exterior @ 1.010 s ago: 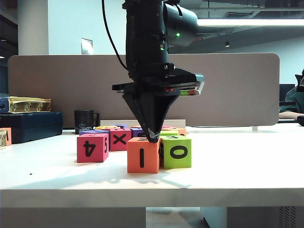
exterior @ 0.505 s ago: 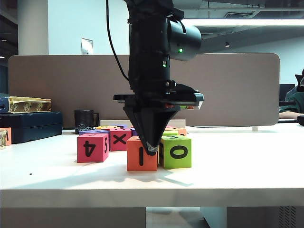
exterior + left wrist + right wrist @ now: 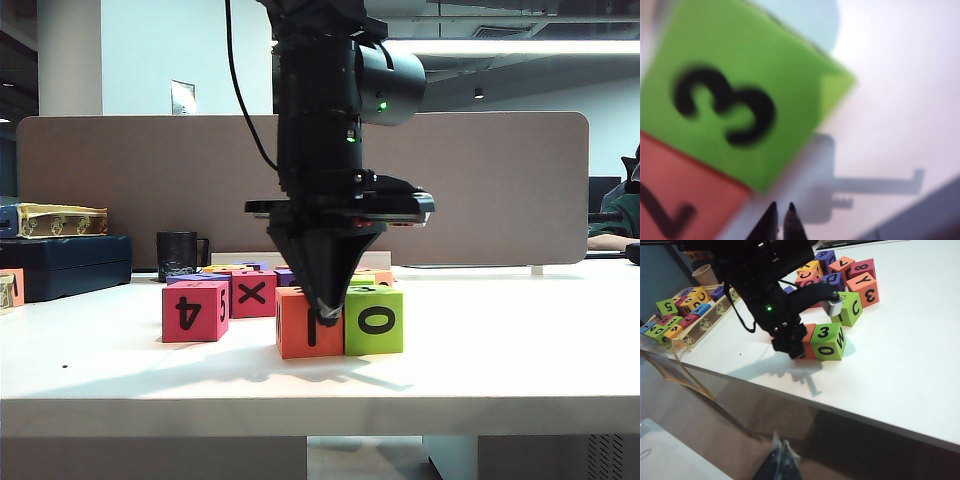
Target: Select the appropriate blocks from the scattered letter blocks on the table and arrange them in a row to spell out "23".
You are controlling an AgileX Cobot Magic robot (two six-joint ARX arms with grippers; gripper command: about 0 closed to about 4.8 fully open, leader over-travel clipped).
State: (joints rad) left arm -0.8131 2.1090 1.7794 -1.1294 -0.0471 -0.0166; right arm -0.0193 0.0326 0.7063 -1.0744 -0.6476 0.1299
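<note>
A: State the position of the left gripper [image 3: 325, 312].

B: In the exterior view it sits at centre frame, pointing down in front of the orange block [image 3: 308, 322], with its tips low against that block's front face. The jaws are pressed together and hold nothing; the left wrist view shows the two tips [image 3: 781, 220] side by side with no gap.

A: Where are the two task blocks?

B: On the white table [image 3: 500, 350], centre of the exterior view. The orange block touches the green block [image 3: 374, 320] on its right. From above, the green block shows a "3" [image 3: 725, 105] and the orange block beside it a "2" [image 3: 665, 215].

A: And the right gripper [image 3: 781, 460]?

B: At the bottom edge of its own view, off the table's front edge and well apart from the blocks. Its jaws look closed and empty.

A: What could go wrong from here?

B: The row appears formed. A further push by the closed tips could twist the orange block out of line or shove both blocks sideways. Lifting off at a slant could drag the orange block and open a gap. The pink blocks [image 3: 195, 311] at left stand near enough to be knocked by a wide retreat.
</note>
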